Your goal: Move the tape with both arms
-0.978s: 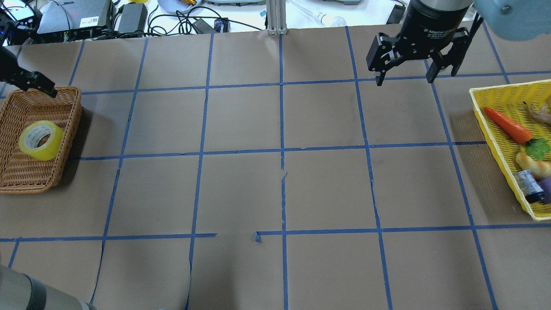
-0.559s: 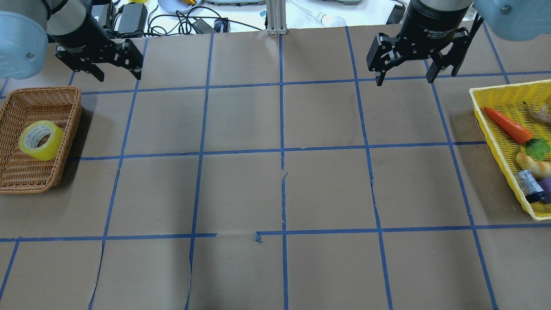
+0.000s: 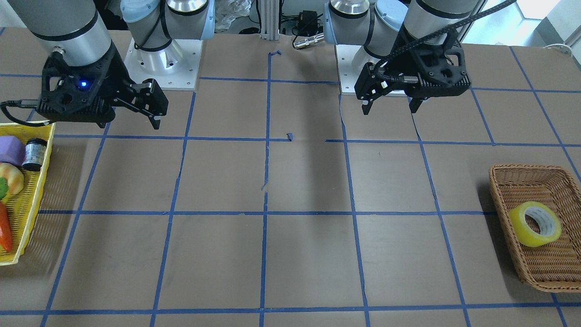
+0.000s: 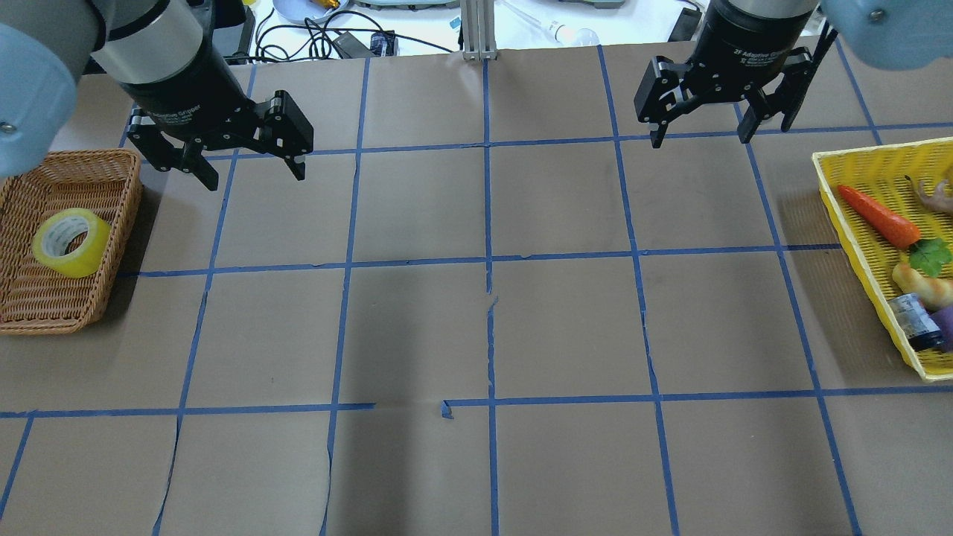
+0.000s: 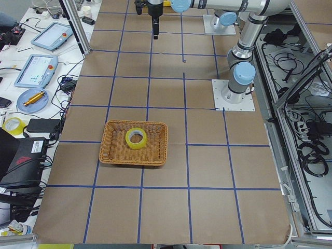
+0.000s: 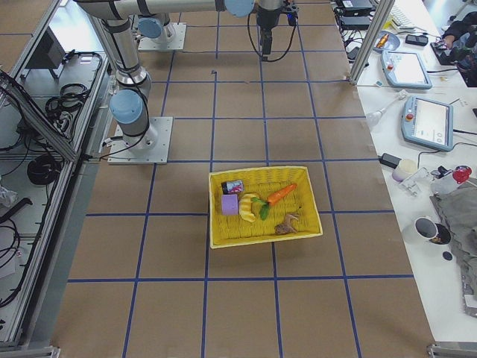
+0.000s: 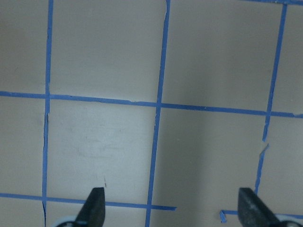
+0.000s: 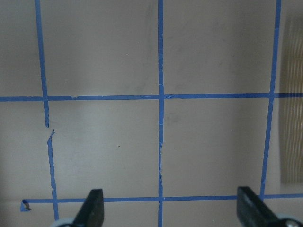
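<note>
The yellow tape roll (image 4: 71,242) lies tilted in a brown wicker basket (image 4: 45,321) at the table's left edge. It also shows in the front view (image 3: 535,224) and the left side view (image 5: 136,138). My left gripper (image 4: 255,177) hangs open and empty above the table, to the right of the basket and beyond it. Its wrist view (image 7: 173,208) shows only bare paper and blue lines between the fingertips. My right gripper (image 4: 700,141) hangs open and empty at the far right, left of the yellow basket; its wrist view (image 8: 170,208) shows bare paper.
A yellow plastic basket (image 4: 856,231) at the right edge holds a toy carrot (image 4: 878,216), a small can and other toy food. Cables and devices lie beyond the table's far edge. Brown paper with a blue tape grid covers the table.
My left gripper has swung from over the wicker basket's far edge to the right and nearer, now beside the basket. The right arm and the tape have not moved.
</note>
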Available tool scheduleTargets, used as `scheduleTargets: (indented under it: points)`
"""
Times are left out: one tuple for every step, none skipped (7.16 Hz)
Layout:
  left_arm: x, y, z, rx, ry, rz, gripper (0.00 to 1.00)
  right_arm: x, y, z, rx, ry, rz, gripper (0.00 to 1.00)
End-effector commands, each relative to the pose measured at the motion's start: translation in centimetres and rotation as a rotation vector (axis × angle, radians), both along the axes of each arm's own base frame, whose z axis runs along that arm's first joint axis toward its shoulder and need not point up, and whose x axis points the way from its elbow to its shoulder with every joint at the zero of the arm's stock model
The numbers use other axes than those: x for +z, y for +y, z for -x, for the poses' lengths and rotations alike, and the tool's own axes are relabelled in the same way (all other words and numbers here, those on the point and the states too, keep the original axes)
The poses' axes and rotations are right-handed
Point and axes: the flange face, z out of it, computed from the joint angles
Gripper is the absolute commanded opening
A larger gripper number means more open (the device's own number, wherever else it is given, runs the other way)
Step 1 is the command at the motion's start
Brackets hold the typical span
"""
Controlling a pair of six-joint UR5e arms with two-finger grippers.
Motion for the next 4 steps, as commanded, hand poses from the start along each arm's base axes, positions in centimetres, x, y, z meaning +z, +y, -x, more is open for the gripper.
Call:
scheduleTargets:
  points:
    - [0.0,0.7,-0.1,-0.007,-0.005,0.006,1.0,0.5,0.7,0.1,0.072,-0.005,-0.011,1.0]
    - [0.0,0.7,0.0,-0.007,-0.002,0.006,1.0,0.3,1.3,0.3,0.152,-0.009,-0.062,1.0]
    - [0.5,0.9,0.1,-0.007,-0.002,0.013,1.0,0.5,1.2,0.3,0.165,-0.011,-0.057,1.0]
    - [1.1,1.6,0.0,-0.008,-0.005,0.02,1.0,0.5,1.3,0.3,0.166,-0.009,-0.058,1.0]
